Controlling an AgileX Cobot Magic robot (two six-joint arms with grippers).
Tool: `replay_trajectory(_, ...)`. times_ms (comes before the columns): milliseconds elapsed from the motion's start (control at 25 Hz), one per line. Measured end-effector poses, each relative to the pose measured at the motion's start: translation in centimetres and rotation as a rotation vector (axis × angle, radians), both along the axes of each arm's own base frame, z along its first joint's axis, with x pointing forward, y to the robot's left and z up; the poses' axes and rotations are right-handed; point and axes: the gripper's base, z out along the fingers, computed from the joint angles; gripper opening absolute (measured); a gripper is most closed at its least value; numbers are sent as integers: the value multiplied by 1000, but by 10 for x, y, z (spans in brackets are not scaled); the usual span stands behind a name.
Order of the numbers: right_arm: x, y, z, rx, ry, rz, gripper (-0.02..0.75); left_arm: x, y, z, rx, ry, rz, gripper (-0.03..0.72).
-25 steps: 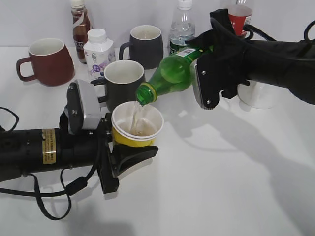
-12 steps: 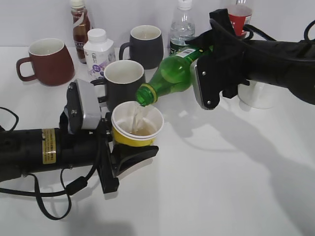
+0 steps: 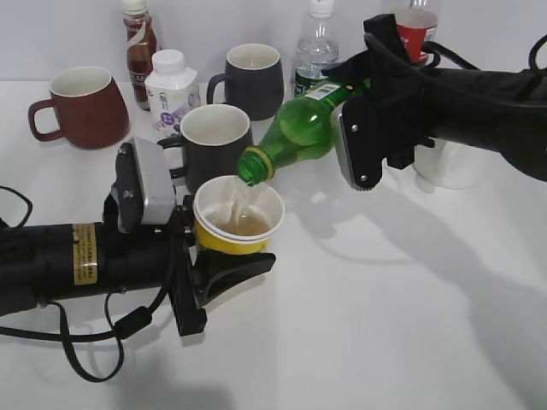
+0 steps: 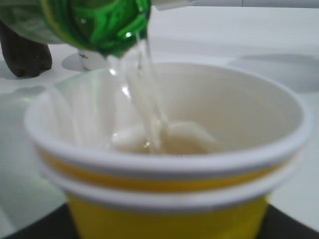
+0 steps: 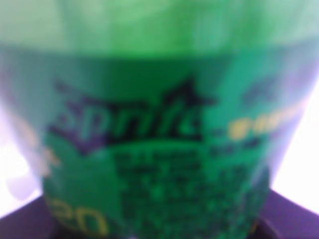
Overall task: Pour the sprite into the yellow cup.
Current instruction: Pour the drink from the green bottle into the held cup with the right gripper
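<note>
The right gripper [image 3: 363, 128] is clamping the sprite [image 3: 295, 130], neck tilting down-left over the cup [image 3: 238, 222] the left gripper [image 3: 209, 256] is gripping.

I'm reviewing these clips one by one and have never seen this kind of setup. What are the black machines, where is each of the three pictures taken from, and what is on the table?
The black shapes are two robot arms, each ending in a claw. The wide picture comes from a camera standing off the table, looking down at a slant. The other two come from cameras on the arms' wrists, so they show things very close and blurred.

The left claw holds the yellow cup on the white table. The right claw holds the sprite bottle tilted, mouth over the cup, and a clear stream is falling in. The left wrist view shows that stream landing in the cup; the right wrist view is filled by the bottle's label.

Behind stand a dark red mug, two black mugs, a small white bottle, a brown bottle, a clear water bottle and a white cup.
</note>
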Motion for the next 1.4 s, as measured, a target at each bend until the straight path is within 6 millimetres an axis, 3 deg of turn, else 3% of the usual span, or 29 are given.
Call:
replay_trajectory(800, 0, 0, 0, 16, 9, -11, 403, 0, -1, 2, -24, -6, -7, 390)
replay_trajectory(1200, 0, 0, 0, 256, 188, -103, 403, 2, -1, 8, -93, -14, 18, 390)
replay_trajectory(1400, 0, 0, 0, 426, 317, -168, 403, 1, 8, 16, -142, 4, 140, 390)
